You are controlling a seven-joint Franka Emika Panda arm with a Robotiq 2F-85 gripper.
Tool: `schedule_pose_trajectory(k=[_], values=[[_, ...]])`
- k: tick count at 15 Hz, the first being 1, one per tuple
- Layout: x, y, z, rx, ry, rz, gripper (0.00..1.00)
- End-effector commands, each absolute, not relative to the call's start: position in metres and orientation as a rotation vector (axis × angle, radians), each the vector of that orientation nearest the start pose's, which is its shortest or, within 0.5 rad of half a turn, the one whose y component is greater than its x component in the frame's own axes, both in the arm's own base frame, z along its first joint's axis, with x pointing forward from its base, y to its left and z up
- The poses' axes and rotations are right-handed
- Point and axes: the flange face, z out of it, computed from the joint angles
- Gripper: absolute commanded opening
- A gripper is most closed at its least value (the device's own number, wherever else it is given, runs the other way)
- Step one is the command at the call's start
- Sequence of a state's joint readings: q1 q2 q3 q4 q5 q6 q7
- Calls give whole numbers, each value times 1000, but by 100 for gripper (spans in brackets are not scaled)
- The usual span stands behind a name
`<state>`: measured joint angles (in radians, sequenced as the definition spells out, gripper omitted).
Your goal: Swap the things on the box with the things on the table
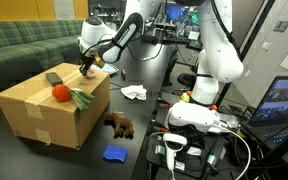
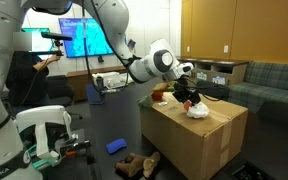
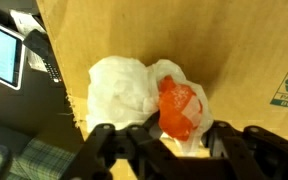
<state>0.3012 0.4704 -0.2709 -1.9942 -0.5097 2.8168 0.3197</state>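
A cardboard box [image 1: 39,115] stands on the dark table; it also shows in the other exterior view [image 2: 199,140]. On it lie a grey block [image 1: 54,78], a red ball [image 1: 59,93] and a green item [image 1: 81,99]. My gripper [image 1: 87,68] hovers low over the box's far end, as the other exterior view [image 2: 187,91] also shows. A white plastic bag [image 2: 197,111] with something orange inside lies on the box under it. In the wrist view the bag [image 3: 124,85] reaches between my spread fingers [image 3: 162,145]. On the table lie a brown plush toy [image 1: 119,125], a blue item [image 1: 114,153] and a white crumpled item [image 1: 134,92].
A green sofa [image 1: 24,45] stands behind the box. The robot base [image 1: 199,110] and cables sit beside the table items. A laptop [image 1: 284,100] is at the edge. A monitor [image 2: 89,35] glows in the background.
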Motion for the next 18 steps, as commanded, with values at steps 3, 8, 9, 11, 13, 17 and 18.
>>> schedule_pose_trajectory(k=[3,8,9,11,13,17,18], values=[[646,57,289,-3355,-378,-756,85],[657,73,305,-3348,-412,-771,100],[661,79,306,-3346,-430,-759,100],[668,92,308,-3350,-459,-726,100],[676,106,310,-3358,-492,-668,99],[698,135,308,-3368,-509,-568,100],[705,142,305,-3367,-505,-542,100]])
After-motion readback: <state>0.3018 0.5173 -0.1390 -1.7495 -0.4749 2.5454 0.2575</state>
